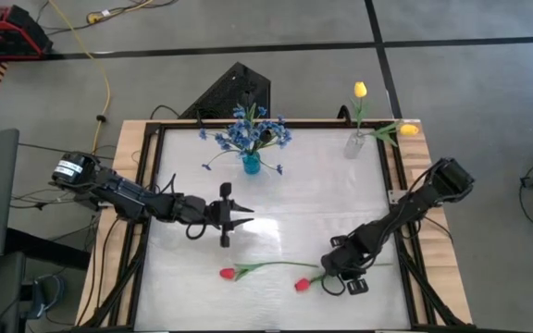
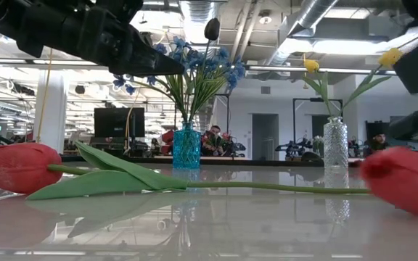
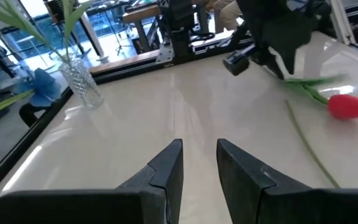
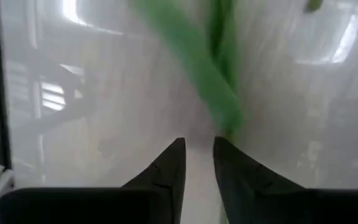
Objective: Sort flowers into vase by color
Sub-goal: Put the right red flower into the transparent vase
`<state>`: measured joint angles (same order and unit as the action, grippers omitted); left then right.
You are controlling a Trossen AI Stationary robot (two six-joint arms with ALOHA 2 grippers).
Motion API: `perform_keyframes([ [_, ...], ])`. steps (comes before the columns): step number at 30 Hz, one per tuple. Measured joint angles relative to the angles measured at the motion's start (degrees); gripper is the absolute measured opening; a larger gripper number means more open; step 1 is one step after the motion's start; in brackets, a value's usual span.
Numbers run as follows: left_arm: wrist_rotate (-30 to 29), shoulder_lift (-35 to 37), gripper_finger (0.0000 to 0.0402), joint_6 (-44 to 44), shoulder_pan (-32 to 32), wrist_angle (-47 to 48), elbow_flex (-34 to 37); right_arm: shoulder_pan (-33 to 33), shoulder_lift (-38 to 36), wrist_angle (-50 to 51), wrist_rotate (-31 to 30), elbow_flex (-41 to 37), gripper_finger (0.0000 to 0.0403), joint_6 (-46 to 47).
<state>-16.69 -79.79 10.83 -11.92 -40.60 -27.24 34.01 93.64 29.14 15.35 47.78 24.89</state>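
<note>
Right gripper [image 1: 334,271] working over the red tulips at six o'clock.
I'm seeing its jaws narrowly apart at one tulip's [image 1: 303,284] stem [image 4: 219,74]; left gripper [image 1: 239,220] is hovering mid-table, jaws slightly apart, empty.

Two dark, near-black jointed arms. Left arm [image 1: 128,196]: white label near base, black cables trailing. Right arm [image 1: 405,217]: boxy black housing. Fingers [image 3: 166,168] black, wedge-shaped, tapering to tips.
</note>
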Motion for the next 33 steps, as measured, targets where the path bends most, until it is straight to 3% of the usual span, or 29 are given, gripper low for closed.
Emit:
perform_keyframes([
  [12,1.2,0.0,0.0087,-1.4,0.5,0.4,0.0,-2.0,-5.1,3.0,0.9,0.1,0.0108,0.7],
  [16,1.3,0.0,0.0087,-1.5,0.5,0.6,0.0,-2.3,-6.4,3.9,-2.0,0.6,0.0108,0.7],
  [26,1.4,0.0,0.0087,-1.6,0.5,1.0,0.0,-0.5,-6.0,3.6,-6.6,0.6,0.0108,0.8],
  [33,1.4,0.0,0.0087,-1.6,0.5,1.2,0.0,3.3,-0.9,0.9,-9.7,0.0,0.0108,2.3],
])
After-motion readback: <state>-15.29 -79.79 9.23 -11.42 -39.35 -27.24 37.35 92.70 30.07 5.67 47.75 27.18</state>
